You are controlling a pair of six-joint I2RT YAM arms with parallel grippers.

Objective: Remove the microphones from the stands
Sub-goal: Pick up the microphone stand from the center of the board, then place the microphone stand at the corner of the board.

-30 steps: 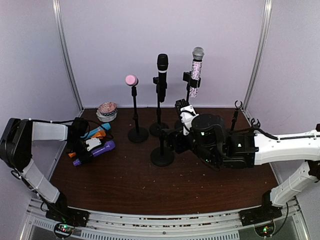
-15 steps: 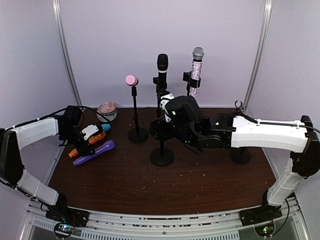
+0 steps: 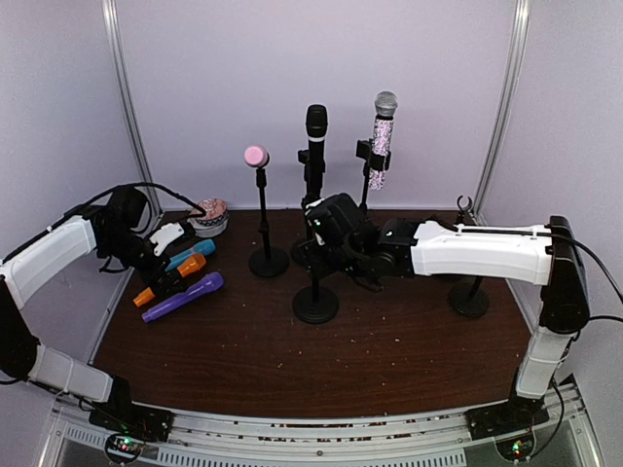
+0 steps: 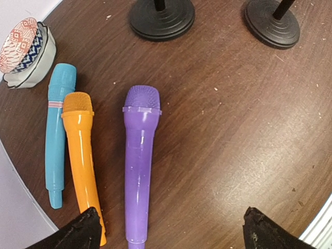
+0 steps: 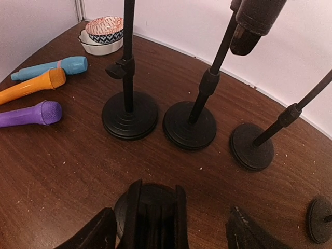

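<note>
Brown table (image 3: 389, 360) from above: a black microphone (image 3: 316, 131), a sparkly microphone (image 3: 381, 141) and a pink microphone (image 3: 256, 156) each sit upright in a stand along the back. The right gripper (image 3: 313, 216) is at the top of a front stand (image 3: 315, 304), just before the black microphone; how wide it is cannot be told here. The left gripper (image 3: 167, 236) hovers at the table's left side, near a bowl (image 3: 208, 216).

From the left wrist, its fingertips (image 4: 83, 233) are spread wide with nothing between. Below lie a purple microphone (image 4: 140, 166), an orange microphone (image 4: 83, 166) and a blue microphone (image 4: 56, 140), side by side.

From the right wrist, the fingers (image 5: 101, 231) stand apart on either side of the front stand's empty clip (image 5: 153, 212), not touching it. The black microphone's lower end shows above, on its stand.
</note>
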